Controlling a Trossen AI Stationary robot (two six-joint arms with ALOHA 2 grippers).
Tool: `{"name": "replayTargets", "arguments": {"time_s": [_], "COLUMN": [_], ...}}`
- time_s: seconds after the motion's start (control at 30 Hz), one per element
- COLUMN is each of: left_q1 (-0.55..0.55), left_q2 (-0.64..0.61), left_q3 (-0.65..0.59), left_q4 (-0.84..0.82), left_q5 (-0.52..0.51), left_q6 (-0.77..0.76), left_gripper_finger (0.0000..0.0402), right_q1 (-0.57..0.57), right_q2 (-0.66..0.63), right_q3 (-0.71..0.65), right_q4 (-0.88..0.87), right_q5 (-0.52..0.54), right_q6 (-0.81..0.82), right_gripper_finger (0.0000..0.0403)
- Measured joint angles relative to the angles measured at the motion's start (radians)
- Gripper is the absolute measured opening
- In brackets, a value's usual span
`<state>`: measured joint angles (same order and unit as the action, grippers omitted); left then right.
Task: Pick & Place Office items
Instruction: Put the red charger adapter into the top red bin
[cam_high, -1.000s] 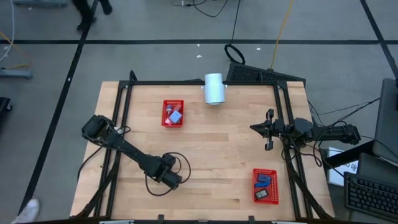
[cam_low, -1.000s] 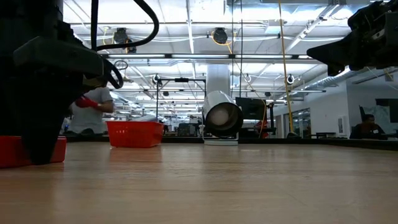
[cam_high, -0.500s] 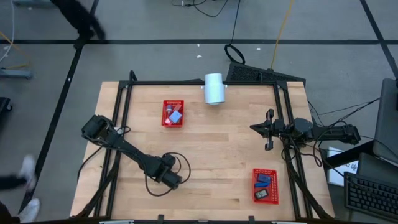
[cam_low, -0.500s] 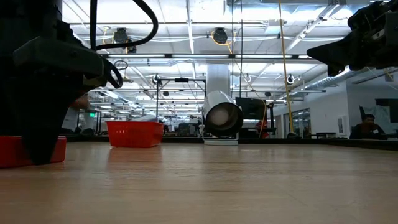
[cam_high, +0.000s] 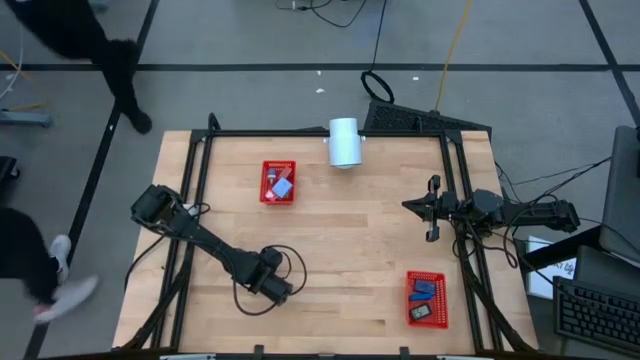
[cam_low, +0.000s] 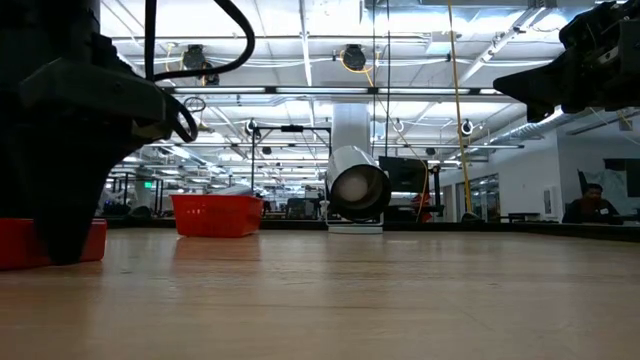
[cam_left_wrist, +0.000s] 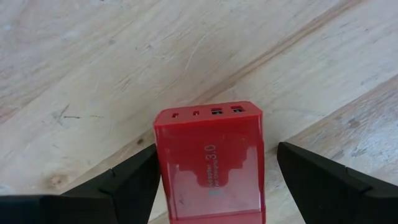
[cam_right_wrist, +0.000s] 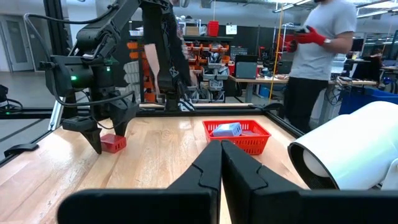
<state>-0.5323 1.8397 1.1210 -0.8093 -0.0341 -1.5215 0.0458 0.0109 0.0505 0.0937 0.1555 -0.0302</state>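
The left gripper (cam_high: 283, 291) is lowered onto the tabletop (cam_high: 350, 250) near its front edge, left of centre, with its jaws spread wide on either side of a red office item (cam_left_wrist: 209, 163), a small block with ports on its end face. In the left wrist view the block lies flat on the wood between the two fingers (cam_left_wrist: 127, 183), with a small gap on the right side only, so nothing is grasped yet. The right gripper (cam_high: 432, 210) is held clenched and empty above the right edge, waiting.

Other office items are already contained: a light blue piece rests in the red basket (cam_high: 266, 195) near the back edge, and dark pieces lie in the second red basket (cam_high: 410, 280) at the front right corner. A white cylinder (cam_high: 344, 142) lies at the back edge.

The main risk is judged to be an off-centre closure. The block sits right up against the left finger, so it could be pushed, twisted or skidded across the smooth wood before the opposite finger arrives. A shallow grip on its lower part might also let it tip out when lifted.

Room for moving is generous: the middle of the tabletop is open between the gripper and both baskets, and the right arm is well apart. Only the basket walls need clearing on delivery.
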Motion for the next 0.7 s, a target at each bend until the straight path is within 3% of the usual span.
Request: {"name": "replayTargets", "arguments": {"time_s": [0.53, 0.7], "left_q1": [0.006, 0.007], "left_q2": [0.000, 0.000], "left_q3": [0.000, 0.000], "left_q4": [-0.001, -0.002], "left_q5": [-0.002, -0.019], "left_q6": [0.017, 0.019], "left_gripper_finger": [0.0320, 0.0288], "right_q1": [0.000, 0.000], "right_q2": [0.000, 0.000], "right_q3": [0.000, 0.000], "right_q4": [0.000, 0.000], "right_q5": [0.000, 0.000], "right_q6": [0.000, 0.000], "right_gripper_finger": [0.0000, 0.0000]}}
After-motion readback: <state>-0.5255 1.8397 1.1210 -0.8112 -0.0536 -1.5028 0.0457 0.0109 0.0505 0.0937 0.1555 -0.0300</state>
